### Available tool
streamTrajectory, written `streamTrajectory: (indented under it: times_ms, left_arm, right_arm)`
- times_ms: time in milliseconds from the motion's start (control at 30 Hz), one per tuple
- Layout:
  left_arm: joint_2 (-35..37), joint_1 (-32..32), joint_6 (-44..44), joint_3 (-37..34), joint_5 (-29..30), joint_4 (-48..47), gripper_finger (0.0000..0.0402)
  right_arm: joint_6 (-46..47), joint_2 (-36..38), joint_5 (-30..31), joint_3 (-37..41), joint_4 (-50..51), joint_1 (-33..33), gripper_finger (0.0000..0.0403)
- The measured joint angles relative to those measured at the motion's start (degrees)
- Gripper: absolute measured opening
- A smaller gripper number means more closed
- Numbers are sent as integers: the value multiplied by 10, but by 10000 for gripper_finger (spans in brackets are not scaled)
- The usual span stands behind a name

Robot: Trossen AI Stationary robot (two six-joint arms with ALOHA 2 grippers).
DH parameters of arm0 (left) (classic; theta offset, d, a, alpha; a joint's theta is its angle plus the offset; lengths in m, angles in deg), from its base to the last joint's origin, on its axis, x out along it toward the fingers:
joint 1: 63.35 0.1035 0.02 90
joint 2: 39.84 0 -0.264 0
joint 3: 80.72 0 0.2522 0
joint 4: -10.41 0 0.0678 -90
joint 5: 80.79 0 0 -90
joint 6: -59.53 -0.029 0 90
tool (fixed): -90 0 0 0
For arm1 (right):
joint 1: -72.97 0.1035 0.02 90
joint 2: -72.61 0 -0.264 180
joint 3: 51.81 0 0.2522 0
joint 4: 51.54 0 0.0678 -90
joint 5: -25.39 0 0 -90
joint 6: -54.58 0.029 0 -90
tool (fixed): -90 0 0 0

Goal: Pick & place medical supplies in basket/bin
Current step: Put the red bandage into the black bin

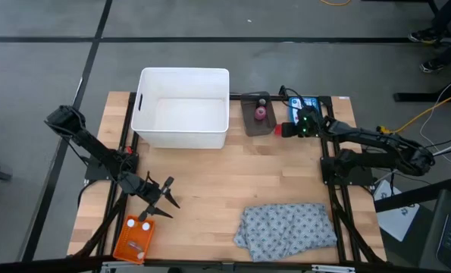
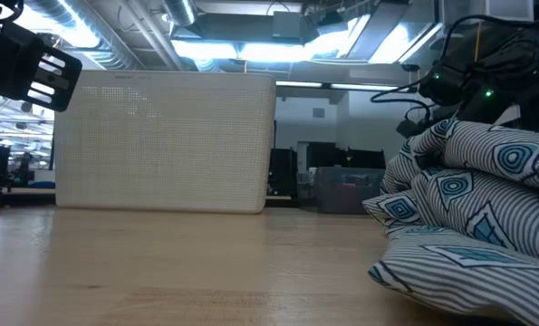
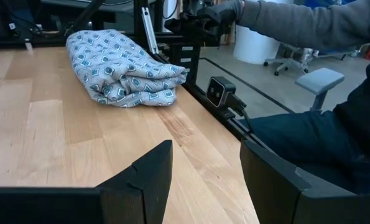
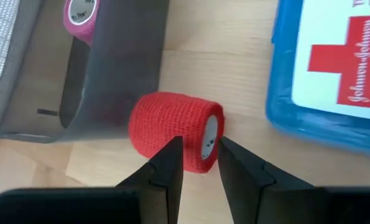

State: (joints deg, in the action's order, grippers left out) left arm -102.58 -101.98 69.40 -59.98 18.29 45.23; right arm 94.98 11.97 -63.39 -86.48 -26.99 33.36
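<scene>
Presently the right gripper [image 4: 200,165] sits at the far right part of the table [image 1: 202,182], its fingers set narrow directly over a red bandage roll [image 4: 175,130]. They appear not yet closed on it; contact cannot be confirmed. The roll lies on its side, touching the wall of a dark grey tray [image 4: 119,68] and just beside a blue first-aid box [image 4: 324,74]. The narrow setting suits a grasp across the roll's end.

A pink roll [image 1: 261,113] rests inside the tray, near the table's far edge beside the white tub [image 1: 182,108]. The orange basket [image 1: 134,239] stands at the near left corner, with small pale pieces in it. The left gripper [image 1: 158,199] hovers just beside the basket, fingers partly open and empty, apparently waiting. The patterned grey cloth [image 1: 286,226] lies crumpled by the near right edge.

Legible writing: the box lid bears a red cross and part of "Johnson & Johnson". The pink roll's core label is unreadable.

A person's sleeve [image 3: 309,25] shows beyond the table.
</scene>
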Motion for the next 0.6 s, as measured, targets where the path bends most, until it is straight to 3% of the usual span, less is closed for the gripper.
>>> streamTrajectory:
  times_ms: [600]
  left_arm:
    - [0, 0, -1, 0, 0, -5, 187]
  right_arm:
    - [9, -35, -54, 0, -22, 0, 112]
